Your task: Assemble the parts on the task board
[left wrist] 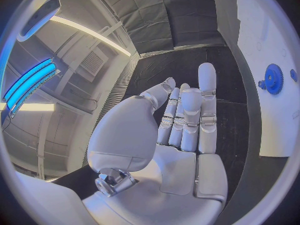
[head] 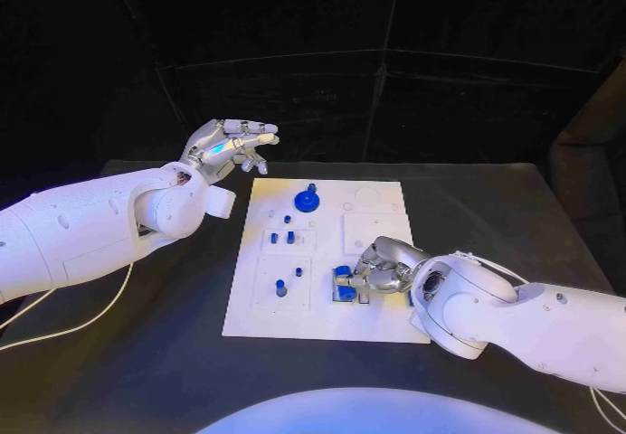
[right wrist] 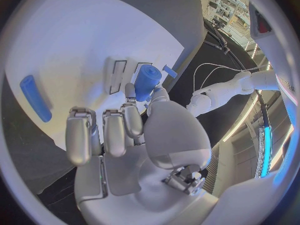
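Note:
The white task board (head: 327, 312) lies in the middle of the black table. A blue gear (head: 308, 199) stands near its far edge, with several small blue pegs (head: 291, 237) upright in its left half. My right hand (head: 374, 271) is down at the board's near right part. It pinches a blue cylinder (right wrist: 147, 82) between thumb and a finger, over a dark-outlined slot. A flat blue piece (right wrist: 34, 97) lies on the board beside it. My left hand (head: 235, 145) hovers beyond the board's far left corner, fingers apart and holding nothing. The left wrist view shows that hand (left wrist: 181, 120) and the gear (left wrist: 273, 78).
A white cable (head: 79, 321) runs over the table under my left arm. Bare recesses (head: 369, 231) mark the board's right half. Black curtains close off the back of the table.

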Controlling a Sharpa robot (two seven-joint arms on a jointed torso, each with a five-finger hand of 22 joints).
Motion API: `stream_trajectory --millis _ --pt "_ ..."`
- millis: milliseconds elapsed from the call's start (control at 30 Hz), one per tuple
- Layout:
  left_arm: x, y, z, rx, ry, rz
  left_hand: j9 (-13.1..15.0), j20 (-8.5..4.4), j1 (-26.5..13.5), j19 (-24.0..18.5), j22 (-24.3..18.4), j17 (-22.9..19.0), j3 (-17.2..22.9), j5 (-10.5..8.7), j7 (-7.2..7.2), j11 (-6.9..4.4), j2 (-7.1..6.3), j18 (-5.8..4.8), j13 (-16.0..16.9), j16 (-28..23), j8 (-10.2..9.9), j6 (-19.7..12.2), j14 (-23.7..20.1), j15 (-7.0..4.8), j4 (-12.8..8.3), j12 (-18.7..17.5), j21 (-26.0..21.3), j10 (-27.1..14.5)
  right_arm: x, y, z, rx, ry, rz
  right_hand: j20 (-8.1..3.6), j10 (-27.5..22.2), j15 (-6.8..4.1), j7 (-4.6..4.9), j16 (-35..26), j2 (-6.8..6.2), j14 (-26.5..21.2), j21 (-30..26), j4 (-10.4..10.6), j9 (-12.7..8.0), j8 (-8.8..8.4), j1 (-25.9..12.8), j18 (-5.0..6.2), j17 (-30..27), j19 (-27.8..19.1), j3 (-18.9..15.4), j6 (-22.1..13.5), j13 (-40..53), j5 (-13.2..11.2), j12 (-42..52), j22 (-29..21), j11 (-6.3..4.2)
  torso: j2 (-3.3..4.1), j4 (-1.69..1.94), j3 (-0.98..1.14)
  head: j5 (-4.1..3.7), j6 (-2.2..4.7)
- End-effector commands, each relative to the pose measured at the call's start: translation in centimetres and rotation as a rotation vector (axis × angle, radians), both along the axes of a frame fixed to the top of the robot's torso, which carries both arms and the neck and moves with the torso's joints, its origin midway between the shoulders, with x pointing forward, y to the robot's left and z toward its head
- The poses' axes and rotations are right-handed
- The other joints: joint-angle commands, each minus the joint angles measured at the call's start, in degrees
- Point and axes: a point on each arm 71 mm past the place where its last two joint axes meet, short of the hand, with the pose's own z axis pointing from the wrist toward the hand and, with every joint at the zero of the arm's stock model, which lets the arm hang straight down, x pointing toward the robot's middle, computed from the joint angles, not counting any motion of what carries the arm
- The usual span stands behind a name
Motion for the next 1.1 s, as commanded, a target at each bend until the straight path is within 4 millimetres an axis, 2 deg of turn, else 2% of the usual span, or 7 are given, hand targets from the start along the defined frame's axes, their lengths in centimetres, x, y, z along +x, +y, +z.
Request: stream_trajectory --millis 33,133,200,367,600,867,1100 --pt "0.0 -0.1 0.2 -0.009 -0.004 -0.009 0.0 0.30 0.1 -0.2 -0.1 0.0 -0.3 0.04 -0.04 -0.04 0.04 1.16 0.0 -0.3 0.3 -0.4 -0.4 -0.01 0.1 0.4 -0.2 -0.4 0.0 0.2 0.0 -0.028 0.003 0.004 -0.50 0.1 -0.36 0.17 -0.2 0.14 2.8 0.0 0.0 0.2 -0.25 -1.5 -0.30 -0.1 0.1 -1.0 0.5 0.3 -2.4 -0.6 5.3 -0.20 0.01 -0.06 0.04 0.10 -0.11" --pt "0.0 -0.1 0.2 -0.009 -0.004 -0.009 0.0 0.30 0.1 -0.2 -0.1 0.0 -0.3 0.04 -0.04 -0.04 0.04 1.16 0.0 -0.3 0.3 -0.4 -0.4 -0.01 0.1 0.4 -0.2 -0.4 0.0 0.3 0.0 -0.035 -0.005 0.003 -0.56 0.1 -0.40 0.10 -0.3 0.28 2.8 0.0 0.1 0.5 -0.31 -2.9 -0.29 -0.2 0.1 -2.0 0.6 0.3 -5.7 -0.9 5.2 -0.25 -0.02 -0.07 0.02 0.07 -0.12" --pt "0.0 -0.1 0.2 -0.009 -0.004 -0.009 0.0 0.30 0.1 -0.2 -0.1 0.0 -0.3 0.04 -0.04 -0.04 0.04 1.16 0.0 -0.3 0.3 -0.4 -0.4 -0.01 0.1 0.4 -0.2 -0.4 0.1 0.2 0.1 -0.043 -0.017 -0.004 -0.60 0.1 -0.44 0.05 -0.4 0.35 2.8 -0.1 0.1 0.8 -0.40 -4.3 -0.27 -0.3 0.0 -3.0 0.7 0.2 -9.2 -1.2 5.2 -0.28 -0.05 -0.07 -0.03 0.06 -0.11" --pt "0.0 -0.1 0.2 -0.009 -0.004 -0.009 0.0 0.30 0.1 -0.2 -0.1 0.0 -0.3 0.04 -0.04 -0.04 0.04 1.16 0.0 -0.3 0.3 -0.4 -0.4 -0.01 0.1 0.4 -0.2 -0.4 0.3 -0.1 0.1 -0.053 -0.037 -0.020 -0.62 -0.1 -0.44 0.06 -0.7 -0.13 2.7 -0.1 0.2 1.2 -0.61 -6.8 -0.25 -0.7 -0.1 -4.3 0.7 0.0 -14.3 -2.0 5.0 -0.26 -0.08 -0.04 0.00 0.05 -0.09" --pt "0.0 0.0 0.2 -0.009 -0.004 -0.008 0.0 0.30 0.1 -0.2 -0.1 0.0 -0.3 0.04 -0.04 -0.04 0.04 1.16 0.0 -0.3 0.3 -0.4 -0.4 -0.01 0.1 0.4 -0.2 -0.4 0.2 0.0 0.3 -0.053 -0.054 0.002 -0.56 -0.5 -0.35 0.23 -1.0 -0.59 2.6 -0.3 0.0 1.4 -0.95 -6.6 -0.17 -1.2 -0.3 -4.1 0.3 -0.7 -14.6 -3.2 4.7 -0.14 -0.06 -0.03 0.05 0.05 -0.13" --pt "0.0 0.0 0.2 -0.008 -0.003 -0.008 0.0 0.32 0.0 -0.2 -0.2 -0.1 -0.6 0.05 -0.06 -0.06 0.11 1.17 0.0 -0.2 0.4 -0.5 -0.4 -0.01 0.1 0.6 -0.3 -0.6 -0.4 0.4 0.5 -0.047 -0.054 0.083 -0.44 -0.5 -0.25 0.36 -1.2 -2.02 2.7 -0.5 -3.7 2.0 -1.27 1.7 -0.13 -1.2 -0.4 -2.4 0.1 -0.5 -12.3 -3.6 4.6 -0.04 -0.10 -0.10 0.00 -0.02 -0.26" --pt "0.0 0.1 0.1 -0.007 0.000 -0.006 0.0 0.32 0.0 -0.2 -0.2 -0.1 -0.6 0.05 -0.06 -0.06 0.11 1.17 0.0 -0.2 0.4 -0.5 -0.4 -0.01 0.1 0.6 -0.3 -0.6 -0.8 0.2 0.9 -0.013 -0.070 0.100 -0.41 -0.5 -0.21 0.41 -1.2 -1.80 2.7 -0.5 -2.9 2.2 -1.37 0.8 -0.14 -1.1 -0.3 -2.8 0.0 -0.4 -12.8 -3.7 4.6 0.01 -0.06 -0.05 0.02 -0.01 -0.40"
